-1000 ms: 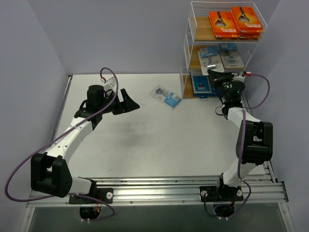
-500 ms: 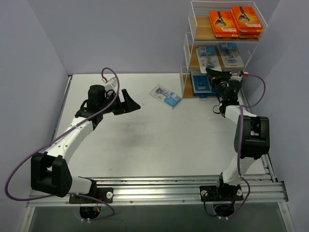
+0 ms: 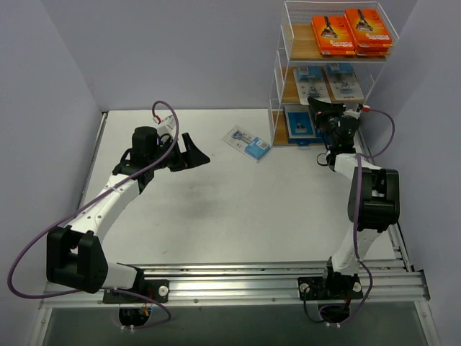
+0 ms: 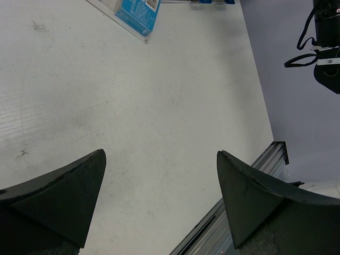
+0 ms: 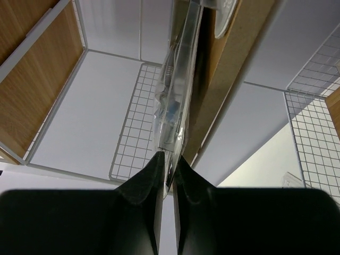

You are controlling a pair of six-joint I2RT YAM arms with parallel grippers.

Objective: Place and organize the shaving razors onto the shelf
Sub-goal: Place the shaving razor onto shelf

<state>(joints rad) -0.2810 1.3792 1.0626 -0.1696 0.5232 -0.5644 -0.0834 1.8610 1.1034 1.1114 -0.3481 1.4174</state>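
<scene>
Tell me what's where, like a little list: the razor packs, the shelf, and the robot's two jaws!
shelf: white wire rack, three wooden tiers
top tier: orange packs
middle tier: blue-grey packs
table: one blue blister pack, lying flat
left jaws: open, empty, above table
right jaws: at the shelf, shut on a clear pack held edge-on

Shelf [image 3: 301,43] held at least three orange packs [image 3: 333,36] top, two grey packs [image 3: 344,83] mid, two blue packs [image 3: 299,124] bottom; one blister pack [image 3: 247,143] lay beside.

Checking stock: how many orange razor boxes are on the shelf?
At least 3, all on the shelf, top tier: left orange box, two stacked orange boxes at right. Others may hide underneath.
</scene>
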